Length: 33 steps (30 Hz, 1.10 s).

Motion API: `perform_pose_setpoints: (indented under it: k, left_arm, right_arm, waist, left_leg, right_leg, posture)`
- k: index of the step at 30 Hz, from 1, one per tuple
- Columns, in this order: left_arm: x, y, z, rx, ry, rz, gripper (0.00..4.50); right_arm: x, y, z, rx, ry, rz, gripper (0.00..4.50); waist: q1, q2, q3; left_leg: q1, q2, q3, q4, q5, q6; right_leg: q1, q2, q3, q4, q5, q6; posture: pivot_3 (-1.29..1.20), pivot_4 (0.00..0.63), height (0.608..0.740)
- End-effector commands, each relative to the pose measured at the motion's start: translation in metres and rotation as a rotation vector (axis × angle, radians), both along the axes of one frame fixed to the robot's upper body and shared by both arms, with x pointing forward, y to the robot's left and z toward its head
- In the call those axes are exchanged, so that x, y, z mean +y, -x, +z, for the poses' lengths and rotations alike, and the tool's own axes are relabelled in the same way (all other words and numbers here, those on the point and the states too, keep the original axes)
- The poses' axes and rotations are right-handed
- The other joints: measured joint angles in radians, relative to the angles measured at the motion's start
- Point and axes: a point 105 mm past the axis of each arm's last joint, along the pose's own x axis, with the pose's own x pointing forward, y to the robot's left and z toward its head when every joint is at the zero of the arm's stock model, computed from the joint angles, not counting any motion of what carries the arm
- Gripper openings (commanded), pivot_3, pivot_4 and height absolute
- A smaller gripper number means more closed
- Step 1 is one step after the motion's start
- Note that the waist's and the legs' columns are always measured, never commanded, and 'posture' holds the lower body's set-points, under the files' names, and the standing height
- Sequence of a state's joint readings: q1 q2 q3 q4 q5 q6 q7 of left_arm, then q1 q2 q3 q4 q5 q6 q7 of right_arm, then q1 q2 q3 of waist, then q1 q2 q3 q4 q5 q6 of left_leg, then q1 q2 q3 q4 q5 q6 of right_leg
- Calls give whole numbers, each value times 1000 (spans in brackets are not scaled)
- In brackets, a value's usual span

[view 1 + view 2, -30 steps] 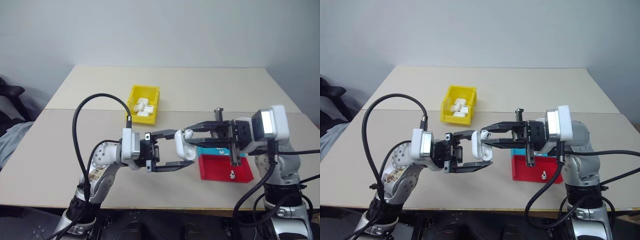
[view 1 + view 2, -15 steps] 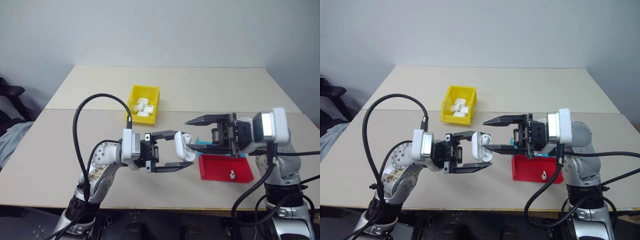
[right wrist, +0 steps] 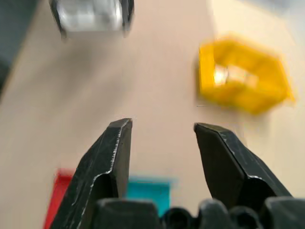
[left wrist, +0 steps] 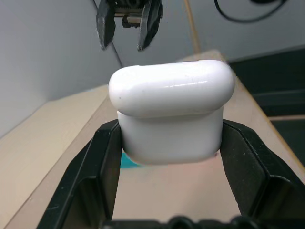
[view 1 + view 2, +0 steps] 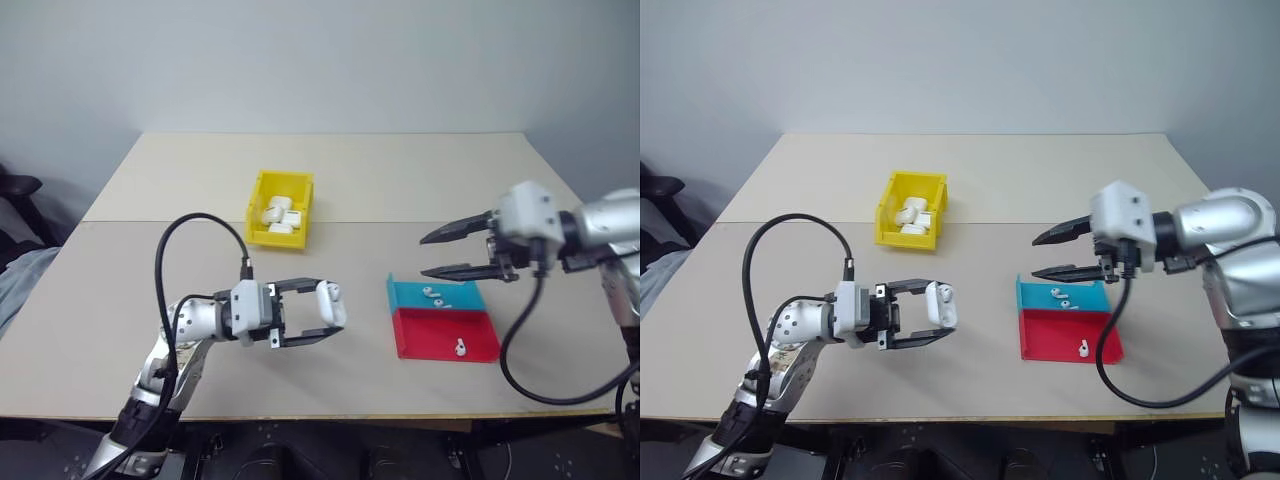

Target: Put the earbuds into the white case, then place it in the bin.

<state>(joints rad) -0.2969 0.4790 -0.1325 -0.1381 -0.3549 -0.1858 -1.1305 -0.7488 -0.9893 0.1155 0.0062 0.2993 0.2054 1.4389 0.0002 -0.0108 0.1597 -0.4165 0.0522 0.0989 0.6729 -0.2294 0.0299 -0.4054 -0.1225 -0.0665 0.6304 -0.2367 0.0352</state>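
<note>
Nearest, low over the front of the table (image 5: 120, 260): left gripper (image 5: 318, 318) held level, pointing toward the trays, two black fingers clamped on the white case (image 5: 331, 303). Case glossy, rounded-rectangular, lid open, gripped across its lower body, lid end jutting clear of the fingertips. Sits just left of the teal tray (image 5: 470, 296), apart from it, above bare tabletop.

Beside the case, on the right: shallow teal tray holding two tiny white stemmed earbuds (image 5: 434, 295); touching its near edge, a shallow red tray (image 5: 432, 333) with one more small white piece (image 5: 460, 347). Both trays flat, matte plastic, rectangular.

Above and just beyond the teal tray: right gripper (image 5: 432, 254), arm bent in from the right edge, slim tapered black fingers spread apart, tilted slightly down toward the case, holding nothing.

Farthest, well behind the case: the bin (image 5: 255, 207), bright yellow, tall-walled, open-topped, with several white cases (image 5: 279, 214) heaped inside. Tabletop pale beige, smooth, with a seam across its middle.
</note>
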Motion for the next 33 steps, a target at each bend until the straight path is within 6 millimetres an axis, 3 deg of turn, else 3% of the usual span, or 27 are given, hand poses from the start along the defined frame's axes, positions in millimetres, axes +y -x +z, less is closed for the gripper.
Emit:
perform_pose_setpoints:
  k: [1,5,8,22,33]
  left_arm:
    - [2,3,4,-61,4,4,2788]
    - [-3,3,0,-65,6,7,2788]
    - [-7,5,-4,-77,-4,6,2788]
    - [-8,14,-7,-87,-9,22,2788]
    - [-8,12,-6,-93,-13,27,2788]
  right_arm:
    - [-2,-22,-11,-31,216,-65,2586]
    - [-3,-48,-32,-65,423,-90,2586]
    - [-1,-61,-39,-43,455,-108,2586]
    - [-17,-75,-73,26,601,-91,2586]
    - [-23,-83,-84,51,631,-115,2586]
  waist:
    - [0,0,0]
    - [-1,0,0]
    - [2,0,0]
    - [-1,1,0]
    - [-5,1,0]
  left_leg:
    - [0,0,1,0,0,0]
    - [0,0,2,0,0,0]
    - [-1,0,3,0,0,0]
    - [-4,0,4,1,0,-1]
    - [-3,0,4,1,1,-1]
  right_leg:
    - [0,-1,0,0,0,0]
    - [-1,-1,0,0,0,0]
    - [-1,-1,0,0,0,1]
    - [-3,-1,0,1,0,1]
    - [-3,-1,0,1,0,1]
  posture:
    - [0,150,740]
    - [0,150,740]
    - [0,150,740]
    - [0,150,740]
    - [0,150,740]
